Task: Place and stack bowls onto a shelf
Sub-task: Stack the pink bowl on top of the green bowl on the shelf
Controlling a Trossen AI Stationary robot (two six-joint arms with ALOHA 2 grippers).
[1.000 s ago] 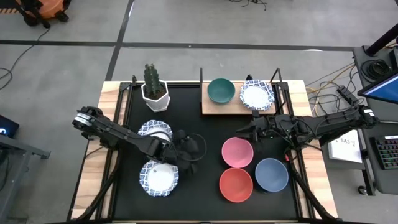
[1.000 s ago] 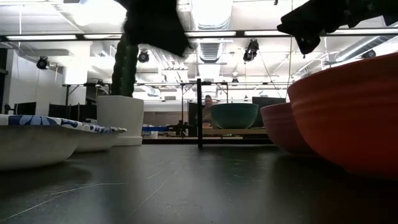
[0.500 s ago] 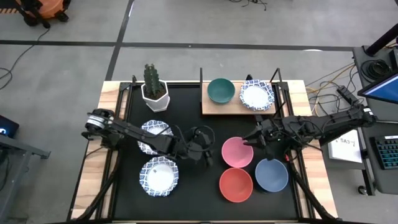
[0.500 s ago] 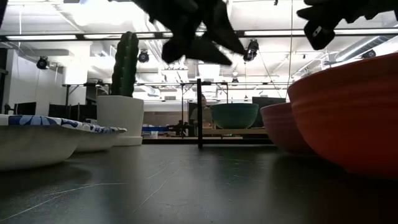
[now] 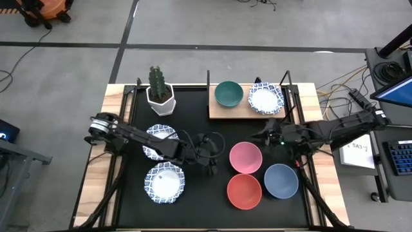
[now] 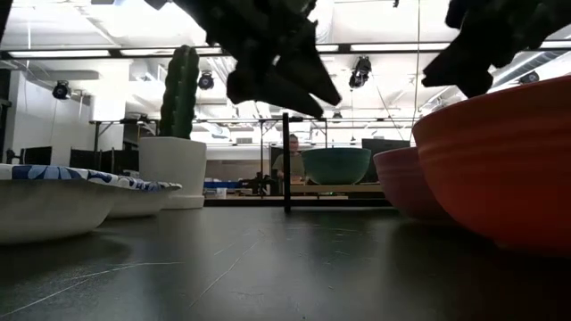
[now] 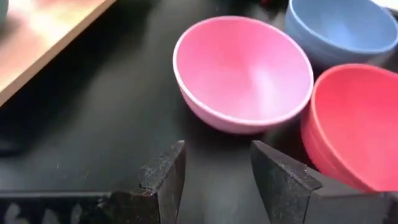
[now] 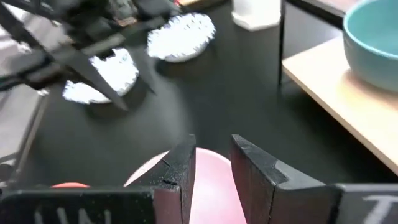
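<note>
Pink bowl (image 5: pixel 246 158) sits at centre right of the high view, with the red bowl (image 5: pixel 244 191) below it and the blue bowl (image 5: pixel 280 181) at lower right. Left gripper (image 5: pixel 212 160) hovers just left of the pink bowl, fingers parted and empty. Right gripper (image 5: pixel 262 137) hangs above the pink bowl's upper right rim, fingers parted, empty. Green bowl (image 5: pixel 228 93) and a patterned bowl (image 5: pixel 266 98) stand on the shelf (image 5: pixel 222 113) at upper centre. Two patterned bowls (image 5: pixel 165 183) lie at lower left.
</note>
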